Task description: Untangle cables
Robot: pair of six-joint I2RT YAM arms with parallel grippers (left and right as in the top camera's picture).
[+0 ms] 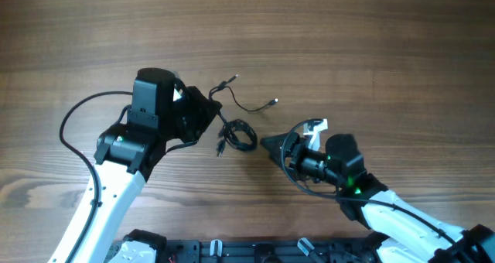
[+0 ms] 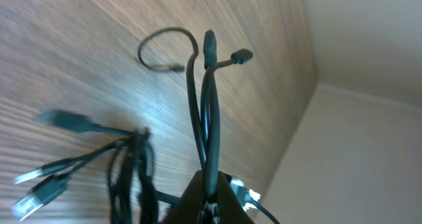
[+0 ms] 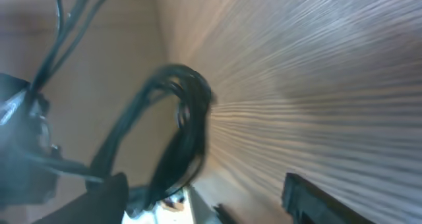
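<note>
1. Cables [image 1: 240, 134], thin black flexible wires with small plug ends, hang above the middle of the brown wood-grain worktop [image 1: 387, 46], right between the two arms, and they are far from sorted.
2. The left gripper [image 1: 210, 112] is clamped tight on three black strands. In its wrist view they run straight up out of the closed jaws.
3. The right gripper [image 1: 268, 144] points in from the right with its jaws apart. The dense black coil [image 3: 188, 112] sits just ahead of them, close to one finger, and I see no grip there.
4. Progress call: early going, I'd say. One loose strand [image 1: 251, 107] curls away on the far side toward the right, hanging free above the wood. It's the only part that looks separated.
5. What's left is nearly everything. The coil is wound in on itself, and several plug ends [image 2: 39, 184] bunch together on the left of the left wrist view. All of that wants pulling apart.
6. Hard to make out:
   - Both wrist views are blurred, so I can't count how many cables there are.
   - I can't tell whether the coil touches the right gripper's finger.
   - From overhead, the spot where the held strands meet the coil is hidden under the left gripper.
</note>
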